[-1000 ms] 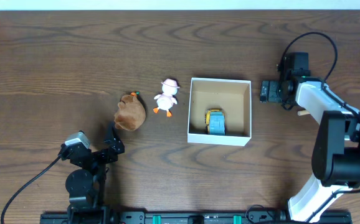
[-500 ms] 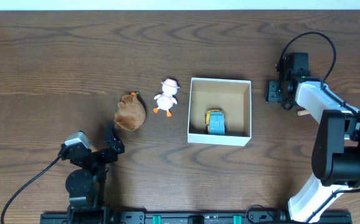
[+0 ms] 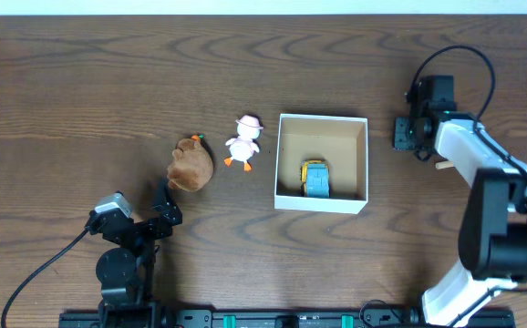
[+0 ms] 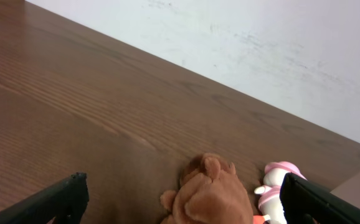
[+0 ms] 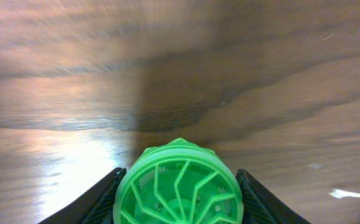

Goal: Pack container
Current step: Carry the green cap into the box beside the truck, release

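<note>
Right tool (image 5: 179, 179) has risen slightly beside container (image 3: 319, 205), clamping green wheel (image 5: 177, 194); left tool (image 3: 167, 206) gapes empty.

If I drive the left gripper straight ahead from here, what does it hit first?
Probably the brown plush toy, which lies centred just ahead of the open left gripper. Exact depth is unclear from the wrist view.

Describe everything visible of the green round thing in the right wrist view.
A bright green round plastic piece, wheel-like: raised rim, thin ribs fanning from a hub. It sits between the right hand's black fingers, which touch both its sides, with the dark wooden table behind. Its lower part is cut off by the frame; overhead, the hand hides it.
</note>
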Tool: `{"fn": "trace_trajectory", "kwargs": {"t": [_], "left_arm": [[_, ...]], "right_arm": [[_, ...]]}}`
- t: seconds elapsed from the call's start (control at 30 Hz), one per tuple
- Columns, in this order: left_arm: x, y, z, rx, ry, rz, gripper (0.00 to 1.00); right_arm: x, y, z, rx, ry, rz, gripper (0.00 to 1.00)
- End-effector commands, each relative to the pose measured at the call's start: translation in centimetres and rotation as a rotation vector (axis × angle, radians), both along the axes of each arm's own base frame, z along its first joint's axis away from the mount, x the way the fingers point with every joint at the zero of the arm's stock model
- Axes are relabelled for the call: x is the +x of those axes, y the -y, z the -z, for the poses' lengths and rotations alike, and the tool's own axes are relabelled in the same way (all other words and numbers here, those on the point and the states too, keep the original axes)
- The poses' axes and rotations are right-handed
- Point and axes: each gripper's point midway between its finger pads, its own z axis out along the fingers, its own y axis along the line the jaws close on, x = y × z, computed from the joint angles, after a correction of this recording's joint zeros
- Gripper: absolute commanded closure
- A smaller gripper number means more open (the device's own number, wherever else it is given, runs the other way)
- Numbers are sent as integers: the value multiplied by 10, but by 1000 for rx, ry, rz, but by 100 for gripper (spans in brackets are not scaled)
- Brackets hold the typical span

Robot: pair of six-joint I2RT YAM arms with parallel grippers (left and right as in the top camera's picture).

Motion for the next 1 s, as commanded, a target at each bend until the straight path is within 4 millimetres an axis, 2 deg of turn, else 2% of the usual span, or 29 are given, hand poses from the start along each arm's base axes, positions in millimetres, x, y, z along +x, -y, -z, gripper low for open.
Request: {"fn": "trace_trajectory", "kwargs": {"t": [0.0,0.13,0.2,0.33,0.47,0.53,0.67,0.97], "left_arm": [[-1,0,18,8,-51,1,2],[-1,0,18,8,-51,1,2],[-1,0,18,8,-52,1,2],[-1,0,18,8,-51,1,2],[-1,0,18,8,-51,1,2],[-1,0,18,8,-52,1,2],[-1,0,18,8,-51,1,2],[-1,0,18,8,-51,1,2]], "right_arm": [[12,-6,-68,-16,161,-19,50],[-1,-30,-118,-2,245,-75,50],[-10,-48,-140,3,283,-121,51],[-31,-102,-178,30,363,-259,51],[-48,-149,-194,60,404,-387,51],[-56,-175,-195,75,409,-456,50],[-66,-210,-182,101,376,-527,50],[-82,-260,-131,94,246,-644,49]]}}
